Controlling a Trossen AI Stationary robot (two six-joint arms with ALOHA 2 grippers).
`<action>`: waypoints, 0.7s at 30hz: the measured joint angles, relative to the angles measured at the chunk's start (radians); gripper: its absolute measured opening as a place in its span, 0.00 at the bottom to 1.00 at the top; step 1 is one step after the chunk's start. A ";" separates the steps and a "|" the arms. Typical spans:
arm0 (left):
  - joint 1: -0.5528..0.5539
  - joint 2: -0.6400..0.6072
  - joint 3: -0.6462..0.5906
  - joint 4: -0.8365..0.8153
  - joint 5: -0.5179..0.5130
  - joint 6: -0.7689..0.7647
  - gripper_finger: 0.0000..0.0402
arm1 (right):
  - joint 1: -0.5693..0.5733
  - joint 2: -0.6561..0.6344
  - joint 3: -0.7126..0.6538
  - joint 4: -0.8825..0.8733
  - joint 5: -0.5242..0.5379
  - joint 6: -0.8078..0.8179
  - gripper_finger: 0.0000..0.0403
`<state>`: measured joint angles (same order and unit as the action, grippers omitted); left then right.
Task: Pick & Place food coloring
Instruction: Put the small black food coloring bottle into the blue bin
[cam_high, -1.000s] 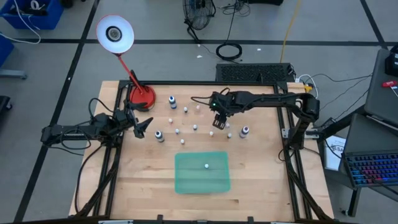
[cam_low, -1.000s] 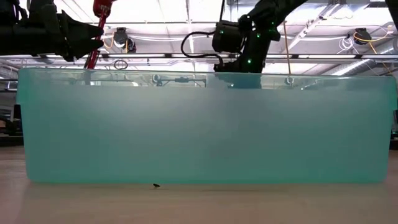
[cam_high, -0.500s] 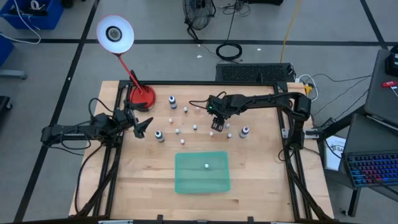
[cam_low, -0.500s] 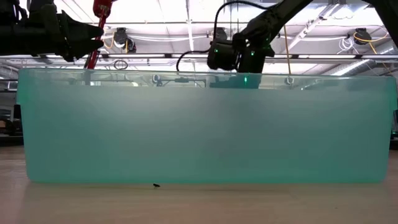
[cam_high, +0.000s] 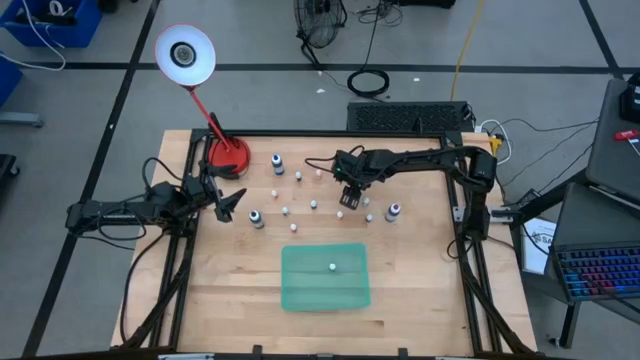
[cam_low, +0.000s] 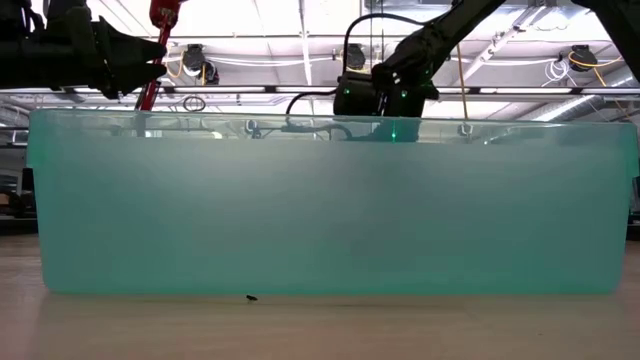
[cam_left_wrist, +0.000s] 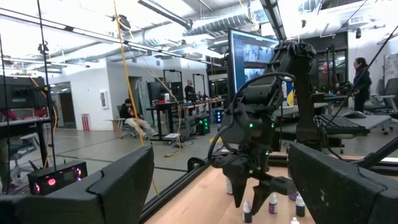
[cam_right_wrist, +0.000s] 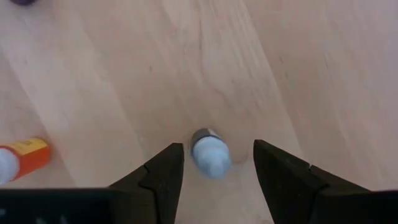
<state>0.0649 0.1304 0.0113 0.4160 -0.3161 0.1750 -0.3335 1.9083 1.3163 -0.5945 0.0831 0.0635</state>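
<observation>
A tiny food coloring bottle (cam_right_wrist: 209, 155) with a white cap stands upright on the wooden table. My right gripper (cam_right_wrist: 214, 163) hangs over it, pointing steeply down and open, with one finger on either side of the bottle and a gap at each. In the high view this gripper (cam_high: 346, 204) is at the table's middle. More small bottles (cam_high: 277, 162) (cam_high: 256, 217) (cam_high: 394, 211) stand scattered around it. My left gripper (cam_high: 232, 203) waits open above the table's left edge.
A teal bin (cam_high: 300, 290) sits near the table's front, with one white-capped bottle (cam_high: 331, 267) inside; its wall (cam_low: 330, 200) fills the low view. A red lamp base (cam_high: 228, 153) stands at the far left. An orange-labelled bottle (cam_right_wrist: 22, 155) stands close to the right gripper.
My right gripper has sunk toward the table, coming down around the upright bottle. The bottle has stayed where it was.
</observation>
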 joint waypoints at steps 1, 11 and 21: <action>0.000 0.000 0.000 0.000 0.000 0.000 0.91 | 0.000 0.000 0.000 0.000 -0.009 0.001 0.43; 0.000 0.000 0.000 0.000 0.000 0.000 0.91 | -0.001 0.000 0.000 0.000 -0.010 0.001 0.31; 0.000 0.000 0.000 0.000 0.000 0.000 0.91 | -0.015 0.000 0.001 0.003 -0.008 -0.035 0.11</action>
<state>0.0648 0.1307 0.0113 0.4160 -0.3161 0.1753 -0.3489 1.9083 1.3174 -0.5912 0.0751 0.0283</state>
